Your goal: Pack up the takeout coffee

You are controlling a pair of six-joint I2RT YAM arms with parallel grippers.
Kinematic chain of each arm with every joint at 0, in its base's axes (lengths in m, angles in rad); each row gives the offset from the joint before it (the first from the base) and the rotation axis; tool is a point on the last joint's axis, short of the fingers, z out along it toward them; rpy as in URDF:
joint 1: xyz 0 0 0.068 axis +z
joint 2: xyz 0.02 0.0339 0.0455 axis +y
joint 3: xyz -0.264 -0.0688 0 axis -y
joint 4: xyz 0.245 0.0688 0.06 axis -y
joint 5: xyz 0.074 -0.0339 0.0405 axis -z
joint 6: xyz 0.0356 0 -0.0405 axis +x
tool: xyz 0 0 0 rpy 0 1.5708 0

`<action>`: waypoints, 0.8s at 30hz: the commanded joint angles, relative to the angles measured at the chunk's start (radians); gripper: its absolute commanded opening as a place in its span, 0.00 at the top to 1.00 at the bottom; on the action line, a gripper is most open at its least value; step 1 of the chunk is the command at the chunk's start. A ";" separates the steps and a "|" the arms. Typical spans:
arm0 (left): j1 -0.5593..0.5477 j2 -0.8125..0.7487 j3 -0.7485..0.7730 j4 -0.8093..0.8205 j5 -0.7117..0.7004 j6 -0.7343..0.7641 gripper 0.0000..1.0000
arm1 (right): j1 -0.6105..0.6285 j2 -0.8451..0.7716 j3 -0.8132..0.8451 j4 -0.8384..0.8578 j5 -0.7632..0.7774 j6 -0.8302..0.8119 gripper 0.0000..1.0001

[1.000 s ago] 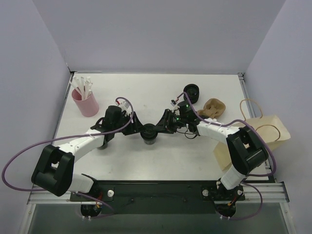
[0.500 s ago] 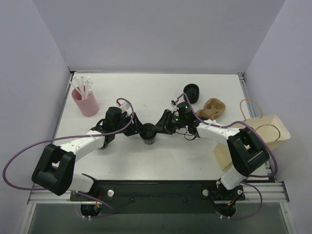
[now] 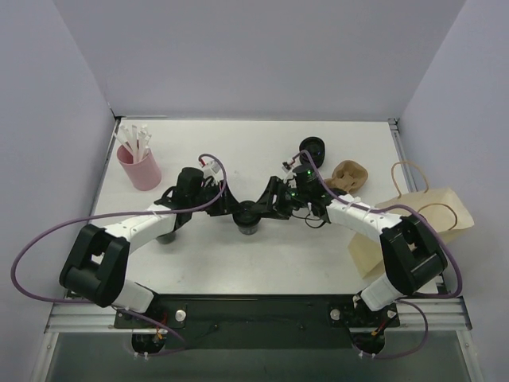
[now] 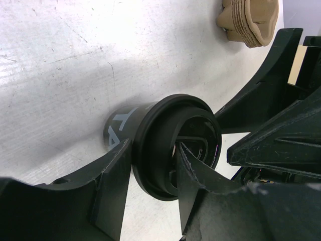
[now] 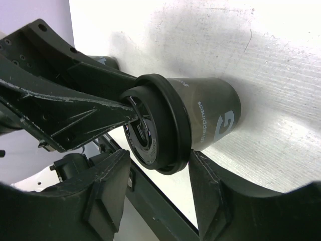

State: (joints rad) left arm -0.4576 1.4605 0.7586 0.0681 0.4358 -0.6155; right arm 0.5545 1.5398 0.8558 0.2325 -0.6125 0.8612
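The takeout coffee point(image 3: 248, 216), a small black cup with a black lid, stands upright mid-table between both arms. My left gripper point(image 3: 231, 209) reaches it from the left. In the left wrist view point(image 4: 153, 150), one finger lies across the lid top and the other presses the lid's outer side point(image 4: 150, 125). My right gripper point(image 3: 267, 205) reaches it from the right. In the right wrist view point(image 5: 158, 155), one finger sits under the lid rim against the cup wall point(image 5: 205, 120) and the other is at the lid's top face. Both look closed on the lid rim.
A pink cup of white sticks point(image 3: 140, 164) stands at the back left. A stack of black ribbed rings point(image 3: 312, 151) and a tan moulded piece point(image 3: 348, 175) lie behind the right arm. The brown paper bag point(image 3: 443, 204) lies at the right edge.
Both grippers and the cup have shifted slightly away from the arm bases and a little to the right. The left arm has reached further in toward the cup.
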 commanded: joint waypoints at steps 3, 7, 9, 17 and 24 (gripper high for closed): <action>-0.009 0.081 0.005 -0.143 -0.035 0.111 0.52 | -0.048 -0.029 0.097 -0.065 -0.085 -0.096 0.57; -0.009 0.090 0.002 -0.143 -0.039 0.122 0.52 | -0.079 -0.012 0.103 -0.081 -0.107 -0.120 0.61; -0.009 0.090 0.002 -0.142 -0.040 0.123 0.52 | -0.088 -0.004 0.104 -0.084 -0.124 -0.131 0.61; -0.009 0.095 -0.007 -0.128 -0.043 0.125 0.52 | -0.102 0.051 0.124 -0.082 -0.168 -0.151 0.64; -0.009 0.107 -0.015 -0.123 -0.046 0.123 0.52 | -0.103 0.088 0.114 -0.052 -0.171 -0.146 0.69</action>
State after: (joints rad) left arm -0.4576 1.5059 0.7879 0.0849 0.4725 -0.5674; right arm 0.4568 1.6146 0.9485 0.1478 -0.7502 0.7284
